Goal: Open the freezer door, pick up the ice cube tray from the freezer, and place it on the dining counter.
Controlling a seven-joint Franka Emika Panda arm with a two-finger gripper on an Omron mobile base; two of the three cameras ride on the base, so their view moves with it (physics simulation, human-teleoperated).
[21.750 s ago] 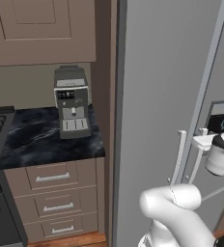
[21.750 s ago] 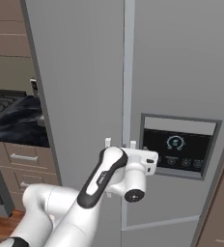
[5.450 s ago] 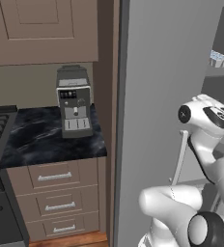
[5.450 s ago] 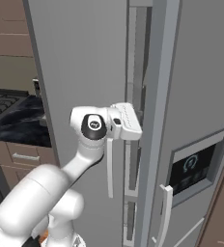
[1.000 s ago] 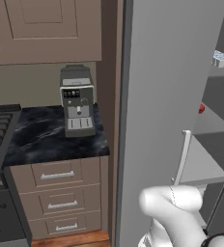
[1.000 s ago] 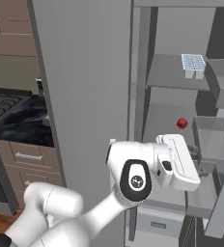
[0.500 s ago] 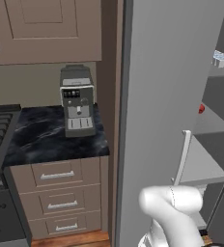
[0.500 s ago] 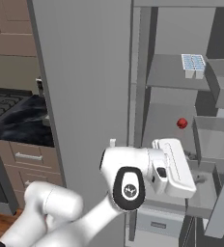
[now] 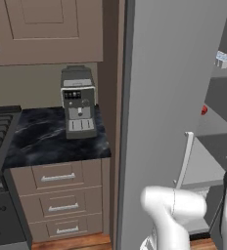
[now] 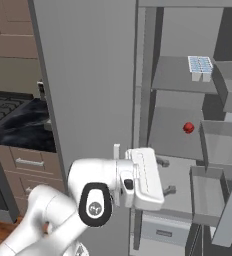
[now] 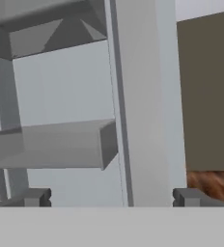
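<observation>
Freezer door (image 10: pixel 223 145) swung open at the right edge of the right base view, its shelf bins facing inward. Gripper (image 11: pixel 109 197) spread wide, holding nothing; the two finger tips stand far apart, with the edge of the open door and one of its bins straight ahead of them and a strip of wood floor (image 11: pixel 210 181) to the right. Ice cube tray (image 10: pixel 200 66) sits on an upper freezer shelf (image 10: pixel 175 75), above the gripper and well apart from it. A small red thing (image 10: pixel 188 127) lies on the shelf below the tray, also higher than the hand. Coffee machine (image 9: pixel 78 101) stands on the marble worktop (image 9: pixel 52 139), far to the left of the arm.
</observation>
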